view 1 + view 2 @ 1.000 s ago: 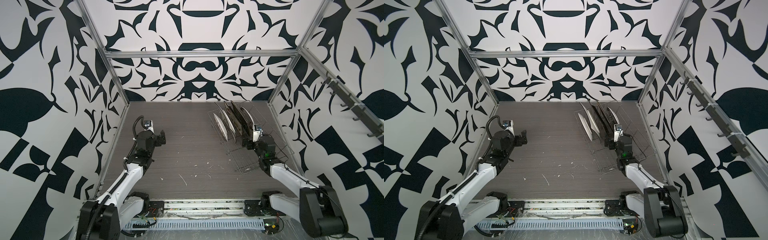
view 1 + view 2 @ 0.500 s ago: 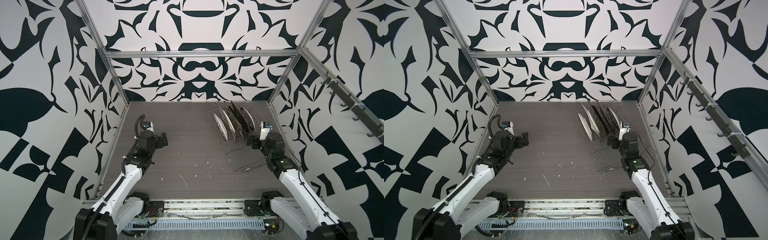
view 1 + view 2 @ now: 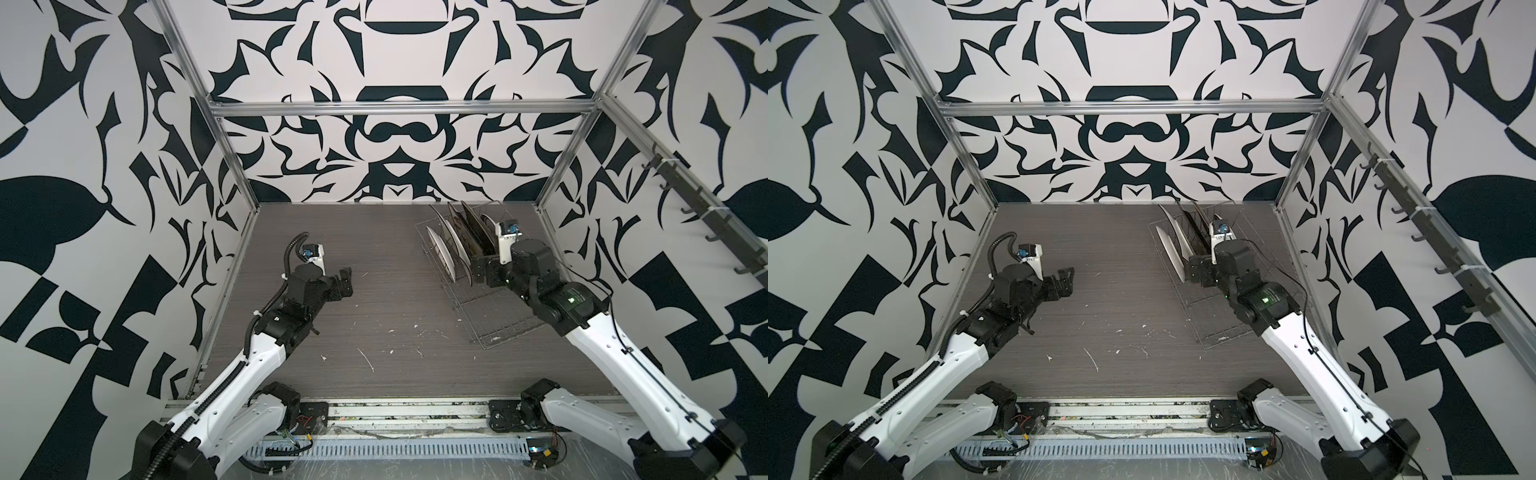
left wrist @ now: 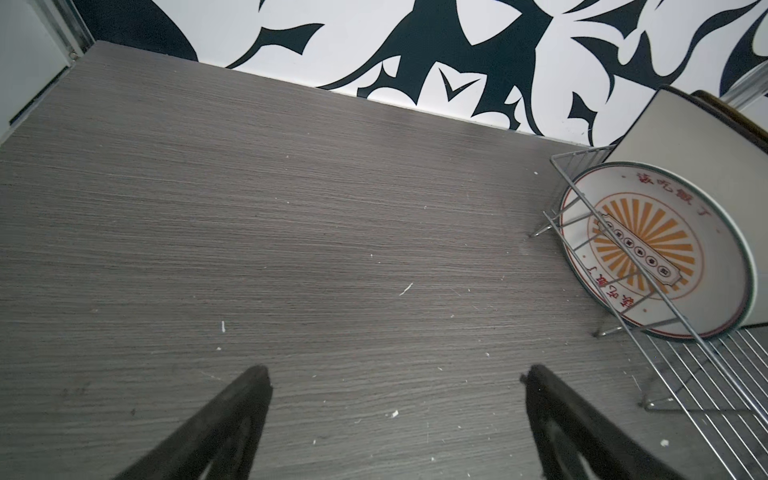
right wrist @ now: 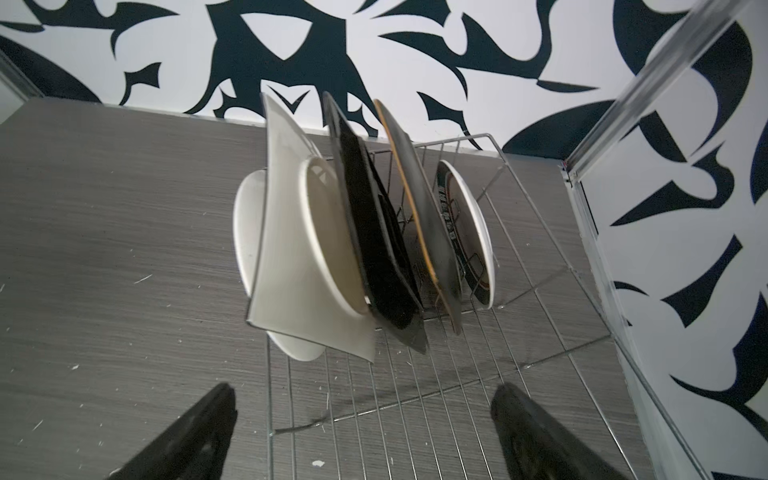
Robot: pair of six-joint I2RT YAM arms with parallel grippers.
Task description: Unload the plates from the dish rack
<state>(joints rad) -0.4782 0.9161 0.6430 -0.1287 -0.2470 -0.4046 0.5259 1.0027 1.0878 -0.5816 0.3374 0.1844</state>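
Note:
The silver wire dish rack point(image 3: 494, 309) point(image 3: 1219, 320) lies at the back right of the table. Several plates point(image 3: 455, 247) point(image 3: 1177, 245) stand upright in its far end. The right wrist view shows a white square plate point(image 5: 299, 266), a black one point(image 5: 376, 249), a dark orange-edged one point(image 5: 432, 249) and a round dark-banded one point(image 5: 471, 232). My right gripper point(image 3: 484, 270) point(image 5: 365, 388) hangs open over the rack's bare near part, just short of the plates. My left gripper point(image 3: 345, 282) point(image 4: 399, 370) is open over bare table, left of a round sunburst plate point(image 4: 656, 257).
The enclosure's patterned walls and metal posts point(image 3: 561, 158) stand close behind and to the right of the rack. Small white crumbs point(image 3: 368, 359) dot the grey wood-grain tabletop point(image 3: 374, 257). A row of hooks point(image 3: 706, 224) runs along the right wall.
My right arm has lifted and carried its open gripper back along the rack toward the plates. My left gripper has shifted a little to the right. Both stay open.

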